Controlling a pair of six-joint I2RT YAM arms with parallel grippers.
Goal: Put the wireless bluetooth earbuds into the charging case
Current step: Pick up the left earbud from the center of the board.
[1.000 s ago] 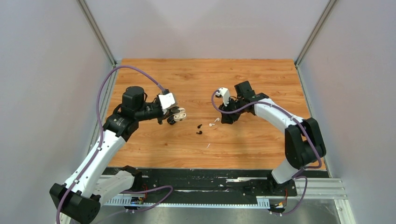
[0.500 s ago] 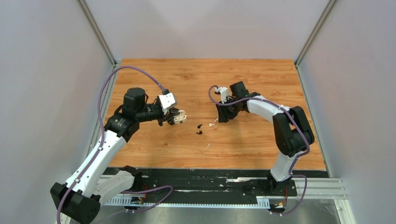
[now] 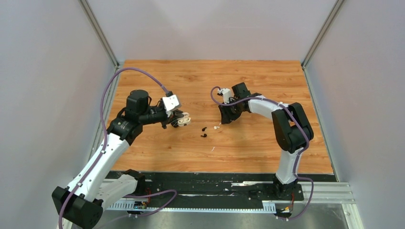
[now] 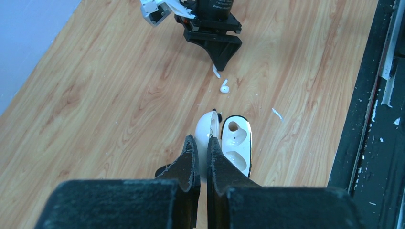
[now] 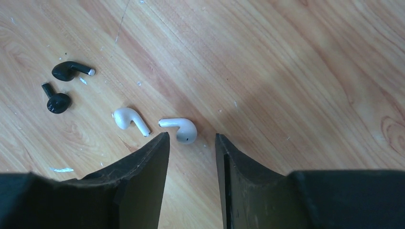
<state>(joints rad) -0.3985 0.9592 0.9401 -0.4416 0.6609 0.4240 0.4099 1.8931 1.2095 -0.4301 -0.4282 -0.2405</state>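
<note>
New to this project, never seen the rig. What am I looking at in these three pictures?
Two robot arms, left arm and right arm, stand at the near edge of a wooden table. The wide picture is from a fixed camera above; the other two come from a camera on each wrist. The left gripper is shut on an open white charging case, its sockets empty. The right gripper is open, close to two white earbuds; two black earbuds lie beside them.
</note>
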